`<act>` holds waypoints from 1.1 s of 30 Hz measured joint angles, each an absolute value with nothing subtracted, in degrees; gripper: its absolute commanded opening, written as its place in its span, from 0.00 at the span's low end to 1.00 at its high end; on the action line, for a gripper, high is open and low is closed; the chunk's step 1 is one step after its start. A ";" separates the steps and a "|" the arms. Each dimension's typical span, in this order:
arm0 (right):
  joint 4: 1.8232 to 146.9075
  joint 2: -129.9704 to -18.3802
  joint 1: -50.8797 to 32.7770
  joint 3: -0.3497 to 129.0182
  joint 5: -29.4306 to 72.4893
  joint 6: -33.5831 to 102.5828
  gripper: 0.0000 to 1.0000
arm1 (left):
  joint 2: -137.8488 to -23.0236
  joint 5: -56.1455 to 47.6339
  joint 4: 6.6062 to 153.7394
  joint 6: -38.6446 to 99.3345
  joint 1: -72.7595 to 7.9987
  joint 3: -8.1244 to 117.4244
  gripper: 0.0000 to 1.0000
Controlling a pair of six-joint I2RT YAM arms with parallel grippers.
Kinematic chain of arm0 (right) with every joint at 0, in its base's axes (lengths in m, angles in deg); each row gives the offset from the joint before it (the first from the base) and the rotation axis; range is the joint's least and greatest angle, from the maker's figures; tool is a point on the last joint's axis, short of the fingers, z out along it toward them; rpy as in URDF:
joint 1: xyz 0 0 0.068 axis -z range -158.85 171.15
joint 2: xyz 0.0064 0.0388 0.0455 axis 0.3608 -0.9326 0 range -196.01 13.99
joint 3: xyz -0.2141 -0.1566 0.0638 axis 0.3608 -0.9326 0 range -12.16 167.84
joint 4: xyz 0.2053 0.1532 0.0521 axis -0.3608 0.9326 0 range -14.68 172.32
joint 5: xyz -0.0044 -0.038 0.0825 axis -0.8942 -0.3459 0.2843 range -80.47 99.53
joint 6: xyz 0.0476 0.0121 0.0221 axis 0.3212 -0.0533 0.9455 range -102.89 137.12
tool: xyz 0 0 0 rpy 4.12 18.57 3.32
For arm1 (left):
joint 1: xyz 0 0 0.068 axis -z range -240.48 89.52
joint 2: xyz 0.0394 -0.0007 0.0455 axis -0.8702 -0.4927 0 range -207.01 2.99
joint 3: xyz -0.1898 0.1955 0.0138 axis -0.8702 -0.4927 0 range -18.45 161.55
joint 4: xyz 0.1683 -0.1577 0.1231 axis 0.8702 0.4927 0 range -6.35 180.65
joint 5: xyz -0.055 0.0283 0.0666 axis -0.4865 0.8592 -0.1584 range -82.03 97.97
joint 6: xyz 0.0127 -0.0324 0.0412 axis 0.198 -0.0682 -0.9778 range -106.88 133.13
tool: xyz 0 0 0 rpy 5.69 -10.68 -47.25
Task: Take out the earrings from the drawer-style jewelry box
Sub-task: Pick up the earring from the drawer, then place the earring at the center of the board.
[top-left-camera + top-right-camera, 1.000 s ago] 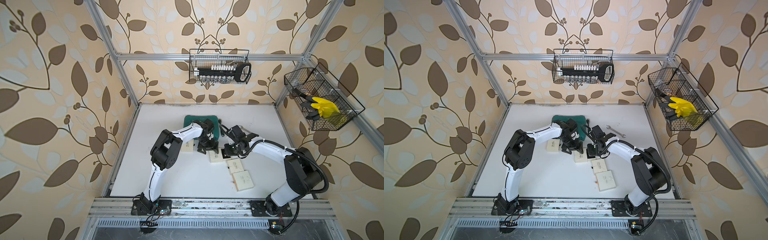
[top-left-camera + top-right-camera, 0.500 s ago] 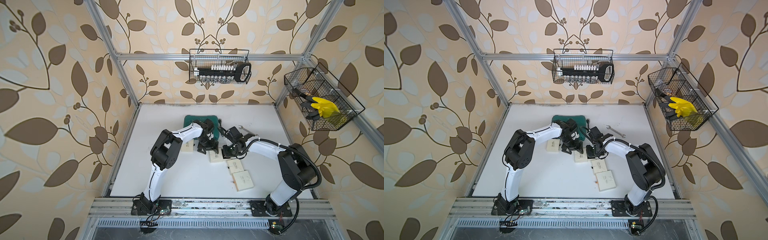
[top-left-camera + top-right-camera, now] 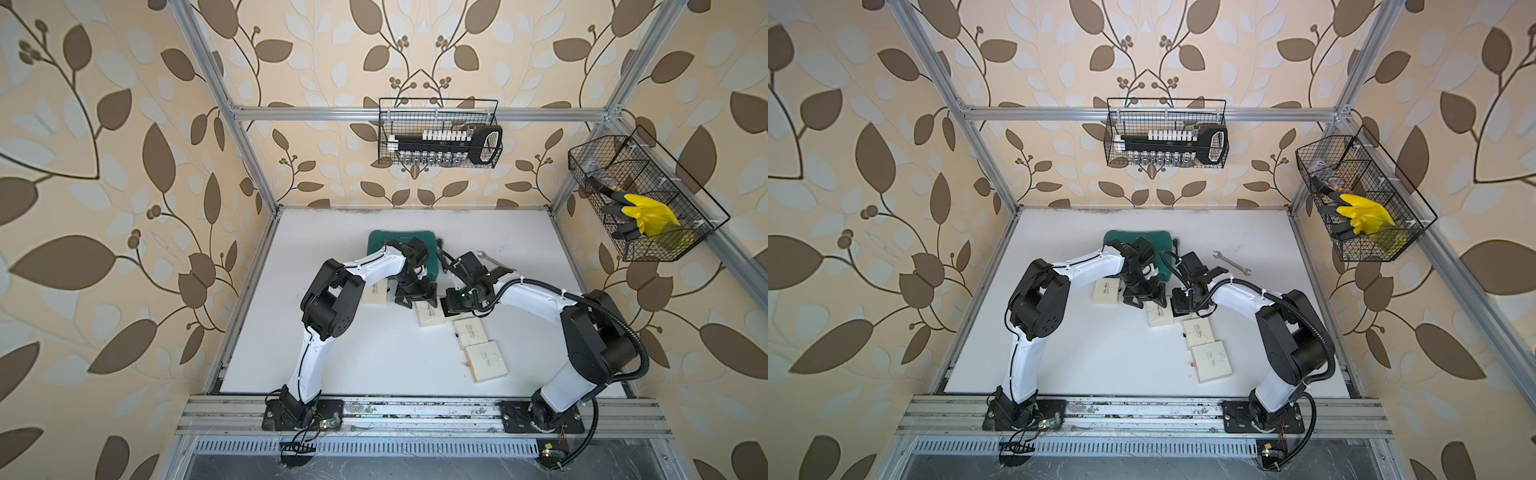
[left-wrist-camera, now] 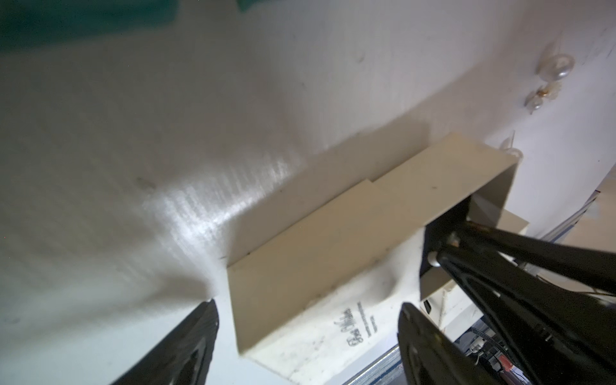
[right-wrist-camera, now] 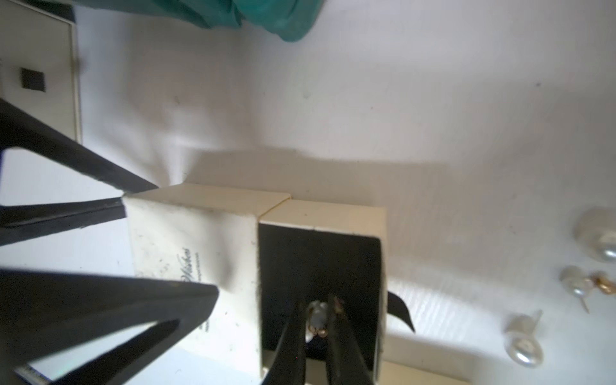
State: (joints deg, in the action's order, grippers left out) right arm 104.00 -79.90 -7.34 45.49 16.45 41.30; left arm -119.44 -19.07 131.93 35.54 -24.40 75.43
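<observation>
Right wrist: right end effector (image 5: pixel 318 328) clamps round pearly earring (image 5: pixel 315 313); left end effector (image 5: pixel 170 246) apart.

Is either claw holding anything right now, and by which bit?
The right gripper pinches an earring by its pearl, inside the open drawer. The left gripper straddles the box; it is open and grips nothing.

Right gripper (image 5: pixel 317 305) pinches pearl earring (image 5: pixel 316 319) over open drawer (image 5: pixel 320 260).

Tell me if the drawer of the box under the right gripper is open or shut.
Open: the black-lined drawer sticks out beside its cream sleeve, inside exposed, with an earring showing against it.
</observation>
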 measured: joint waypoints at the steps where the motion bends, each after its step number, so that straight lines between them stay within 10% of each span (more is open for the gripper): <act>1: 104.00 -79.09 -7.34 45.49 16.45 41.30 0.08 | -119.44 -19.07 131.90 35.54 -24.40 75.43 0.86; 33: 106.36 -77.80 11.04 45.43 13.61 41.37 0.08 | -119.44 -19.12 131.82 34.58 -24.36 75.43 0.87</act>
